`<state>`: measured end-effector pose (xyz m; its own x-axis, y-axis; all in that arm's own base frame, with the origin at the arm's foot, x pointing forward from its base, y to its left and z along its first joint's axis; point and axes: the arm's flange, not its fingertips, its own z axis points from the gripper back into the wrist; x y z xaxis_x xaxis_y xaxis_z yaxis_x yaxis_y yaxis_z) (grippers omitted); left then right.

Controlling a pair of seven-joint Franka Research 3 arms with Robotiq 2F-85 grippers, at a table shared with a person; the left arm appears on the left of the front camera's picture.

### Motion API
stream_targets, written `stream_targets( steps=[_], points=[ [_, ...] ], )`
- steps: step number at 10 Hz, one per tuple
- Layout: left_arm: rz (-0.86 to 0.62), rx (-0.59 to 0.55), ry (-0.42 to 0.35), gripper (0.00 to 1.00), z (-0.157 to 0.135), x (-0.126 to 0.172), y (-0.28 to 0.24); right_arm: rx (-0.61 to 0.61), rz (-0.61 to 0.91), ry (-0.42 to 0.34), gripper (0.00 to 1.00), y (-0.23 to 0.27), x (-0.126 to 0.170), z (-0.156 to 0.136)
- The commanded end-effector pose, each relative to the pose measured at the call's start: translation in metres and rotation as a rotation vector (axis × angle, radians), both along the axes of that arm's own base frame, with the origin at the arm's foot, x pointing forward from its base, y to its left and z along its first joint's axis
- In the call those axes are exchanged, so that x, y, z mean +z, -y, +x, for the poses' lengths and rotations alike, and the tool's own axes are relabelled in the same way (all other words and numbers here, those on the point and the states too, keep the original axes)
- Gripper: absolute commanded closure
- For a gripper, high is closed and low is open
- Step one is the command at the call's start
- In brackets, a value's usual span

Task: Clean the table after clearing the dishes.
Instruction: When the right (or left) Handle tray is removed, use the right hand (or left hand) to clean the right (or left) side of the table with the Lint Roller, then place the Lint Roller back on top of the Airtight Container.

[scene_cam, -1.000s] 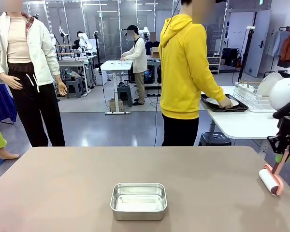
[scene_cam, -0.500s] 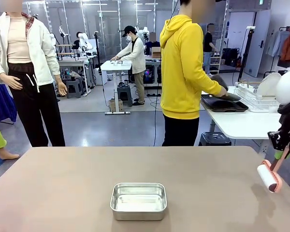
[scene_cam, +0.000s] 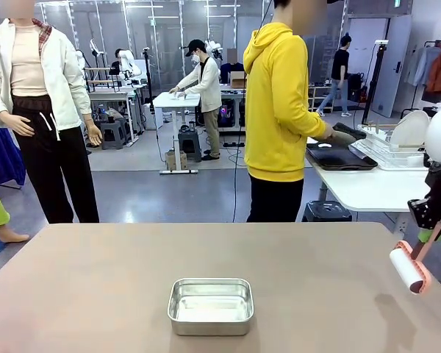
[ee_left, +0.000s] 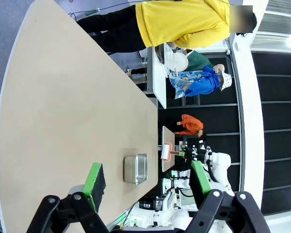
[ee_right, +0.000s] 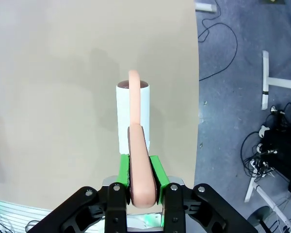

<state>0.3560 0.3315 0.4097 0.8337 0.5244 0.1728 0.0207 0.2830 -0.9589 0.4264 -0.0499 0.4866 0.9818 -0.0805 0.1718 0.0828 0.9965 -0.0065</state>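
My right gripper [scene_cam: 428, 234] hangs at the right edge of the taupe table [scene_cam: 95, 294], shut on the pink handle of a lint roller [scene_cam: 410, 269]. Its white roll floats just above the tabletop. From the right wrist, the handle [ee_right: 138, 165] is pinched between the green pads and the roll [ee_right: 132, 109] points away over the table [ee_right: 63, 97]. My left gripper [ee_left: 148, 180] is open and empty, high above the table [ee_left: 63, 121]. A person in a yellow hoodie [scene_cam: 279, 110] handles dark trays [scene_cam: 342, 158] at the white side table; a white plate [scene_cam: 410, 131] stands in the wire rack.
A shiny steel pan [scene_cam: 210, 305] sits at the middle front of the table, also in the left wrist view [ee_left: 136, 169]. The white side table [scene_cam: 367, 187] stands beyond the far right corner. In the right wrist view the floor beside the table edge has cables [ee_right: 223, 43].
The lint roller has risen a little off the tabletop and shifted slightly left. The person's hand has left the plate on the tray and now holds a dark thing above it.
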Motion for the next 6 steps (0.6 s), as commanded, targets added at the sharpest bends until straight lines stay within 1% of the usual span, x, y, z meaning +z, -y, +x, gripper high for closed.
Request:
stream_targets(
  steps=[1,6],
  points=[
    [-0.019,0.008,0.017,0.11,-0.0013,0.0024,-0.0010,-0.013,-0.001,0.001,0.78,0.0065,0.0035,0.0070],
    [-0.019,0.008,0.017,0.11,-0.0013,0.0024,-0.0010,-0.013,-0.001,0.001,0.78,0.0065,0.0035,0.0070]
  ],
)
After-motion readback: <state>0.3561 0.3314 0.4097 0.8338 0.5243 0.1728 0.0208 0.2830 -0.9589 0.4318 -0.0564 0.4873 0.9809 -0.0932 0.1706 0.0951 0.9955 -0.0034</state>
